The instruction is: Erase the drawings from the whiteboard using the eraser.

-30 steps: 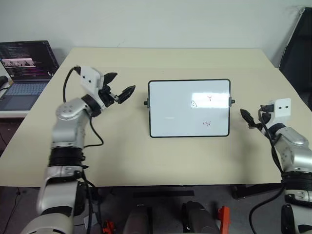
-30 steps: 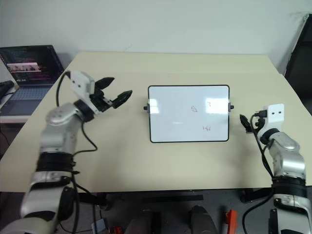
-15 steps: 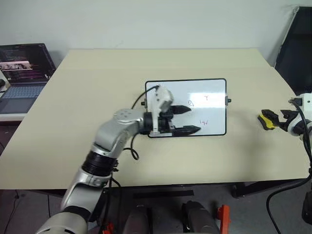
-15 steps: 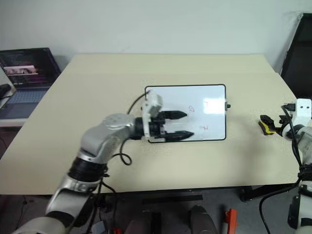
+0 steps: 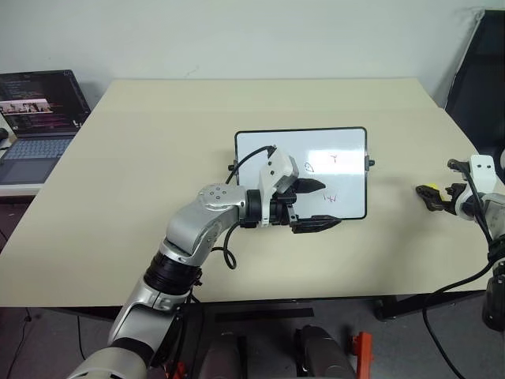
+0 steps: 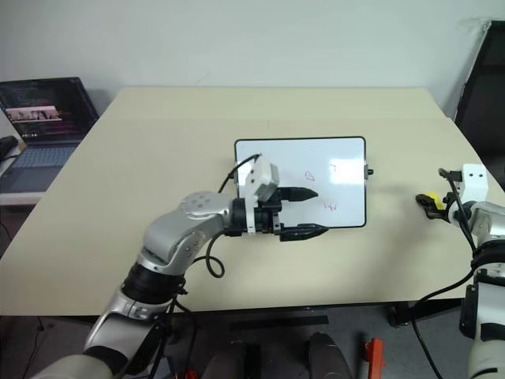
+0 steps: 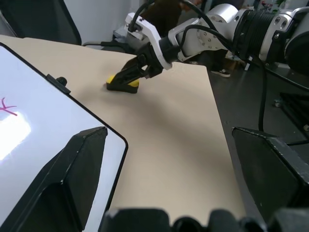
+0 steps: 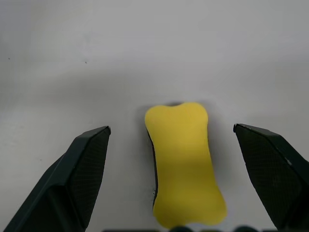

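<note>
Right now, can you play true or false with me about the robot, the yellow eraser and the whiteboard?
1. The eraser lies on the table, between the right gripper's open jaws. True.
2. The whiteboard is wiped clean. False: the drawings are on it.
3. The left gripper hangs over the whiteboard's near edge. True.
4. The left gripper holds the eraser. False: its jaws are open and empty.
5. The laptop sits on the whiteboard. False: it stands beside the table.

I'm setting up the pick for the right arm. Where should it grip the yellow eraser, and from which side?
Grip the eraser across its narrow waist, on the two long sides. It lies flat on the table, lengthwise between the open fingers of the right gripper, so coming straight along the gripper's present line, from above and behind, probably suits best.
</note>
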Robot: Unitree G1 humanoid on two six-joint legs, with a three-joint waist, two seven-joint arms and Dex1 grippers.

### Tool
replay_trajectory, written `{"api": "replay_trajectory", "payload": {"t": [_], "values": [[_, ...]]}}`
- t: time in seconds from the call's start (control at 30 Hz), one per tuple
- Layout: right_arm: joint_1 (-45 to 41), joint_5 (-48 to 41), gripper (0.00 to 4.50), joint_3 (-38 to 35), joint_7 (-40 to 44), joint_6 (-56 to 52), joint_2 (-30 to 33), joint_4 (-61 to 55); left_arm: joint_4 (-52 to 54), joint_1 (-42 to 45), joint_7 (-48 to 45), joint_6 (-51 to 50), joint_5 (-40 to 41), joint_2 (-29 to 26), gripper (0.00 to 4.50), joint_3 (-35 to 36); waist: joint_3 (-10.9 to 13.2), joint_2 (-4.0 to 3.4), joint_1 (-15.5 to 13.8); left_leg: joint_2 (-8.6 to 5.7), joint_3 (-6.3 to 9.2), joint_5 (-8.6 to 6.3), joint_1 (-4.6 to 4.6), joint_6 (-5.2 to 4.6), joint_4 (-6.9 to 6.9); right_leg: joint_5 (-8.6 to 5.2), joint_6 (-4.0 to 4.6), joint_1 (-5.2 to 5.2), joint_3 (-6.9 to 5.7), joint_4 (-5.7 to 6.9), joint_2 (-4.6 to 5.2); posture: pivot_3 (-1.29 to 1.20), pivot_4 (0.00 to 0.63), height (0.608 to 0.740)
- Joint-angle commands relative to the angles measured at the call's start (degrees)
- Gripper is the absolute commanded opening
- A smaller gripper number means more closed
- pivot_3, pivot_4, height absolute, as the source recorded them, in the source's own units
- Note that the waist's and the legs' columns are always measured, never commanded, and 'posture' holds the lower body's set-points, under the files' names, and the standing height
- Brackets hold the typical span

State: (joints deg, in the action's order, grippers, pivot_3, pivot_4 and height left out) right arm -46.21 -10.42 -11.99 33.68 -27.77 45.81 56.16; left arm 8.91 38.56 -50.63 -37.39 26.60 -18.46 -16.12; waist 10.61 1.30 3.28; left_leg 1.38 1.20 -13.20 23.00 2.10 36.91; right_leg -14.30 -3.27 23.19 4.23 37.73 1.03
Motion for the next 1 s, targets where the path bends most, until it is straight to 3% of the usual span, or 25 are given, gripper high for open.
{"api": "replay_trajectory", "payload": {"t": [0.03,0.23,0.27,0.33,0.57,0.6,0.83,1.0], "values": [[-2.3,0.7,4.48,-0.3,0.1,1.8,1.1,1.5,3.2,0.0,0.3,-0.4,0.4,-0.1,4.5,0.7,0.0,0.0,0.0,0.0,0.0,0.0,0.0,0.0,0.0,0.0,0.0,0.0,0.0,0.0,0.0,0.0,0.15,0.74],[-3.1,1.2,4.48,-0.6,0.2,2.3,1.1,3.5,3.5,0.1,0.4,-0.7,0.3,-0.1,4.5,0.7,0.0,0.0,0.1,0.0,0.0,0.0,-0.01,0.0,0.0,0.0,0.0,0.0,0.0,0.01,0.0,0.0,0.15,0.74],[-3.2,1.3,4.31,-0.6,0.0,2.4,0.9,4.0,3.4,0.0,0.4,-0.5,0.1,-0.2,4.5,0.6,0.0,0.0,0.1,0.0,0.0,0.0,0.0,0.0,0.0,0.0,0.0,0.0,0.0,0.01,0.0,0.0,0.15,0.74],[-3.4,1.5,3.87,-0.5,-0.2,2.3,0.8,4.9,3.3,0.1,0.3,-0.3,-0.2,-0.3,4.5,0.4,0.0,0.0,0.0,0.0,0.0,0.0,-0.01,0.0,0.0,0.0,0.0,0.0,0.0,0.01,0.0,0.0,0.15,0.74],[-4.3,2.2,1.37,-0.2,-0.4,1.7,0.4,6.4,2.9,0.1,0.2,0.3,-0.7,-0.3,4.5,0.8,0.0,0.0,0.1,0.0,0.0,0.0,-0.01,0.0,0.0,0.0,0.0,0.0,0.0,0.01,0.0,0.0,0.15,0.74],[-4.4,2.5,1.22,-0.1,-0.5,1.7,0.4,6.6,2.8,0.1,0.3,0.4,-0.8,-0.3,4.5,0.9,0.0,0.0,0.1,0.0,0.0,0.0,-0.01,0.0,0.0,0.0,0.0,0.0,0.0,0.01,0.0,0.0,0.15,0.74],[-4.4,2.6,1.19,-0.4,0.0,1.6,0.3,5.9,2.1,0.1,0.1,1.3,-1.2,-0.8,4.5,1.7,0.0,0.0,0.1,0.0,0.0,0.0,-0.01,0.0,0.0,0.0,0.0,0.0,0.0,0.01,0.0,0.0,0.15,0.74],[-0.2,-1.5,1.19,-2.7,3.1,-4.5,1.7,-12.9,1.5,0.1,-0.6,2.8,-1.3,-3.9,4.5,4.6,0.0,-0.04,0.2,0.01,0.02,0.0,-0.01,0.0,-0.01,0.0,0.0,0.01,0.0,0.02,0.0,0.0,0.15,0.74]]}}
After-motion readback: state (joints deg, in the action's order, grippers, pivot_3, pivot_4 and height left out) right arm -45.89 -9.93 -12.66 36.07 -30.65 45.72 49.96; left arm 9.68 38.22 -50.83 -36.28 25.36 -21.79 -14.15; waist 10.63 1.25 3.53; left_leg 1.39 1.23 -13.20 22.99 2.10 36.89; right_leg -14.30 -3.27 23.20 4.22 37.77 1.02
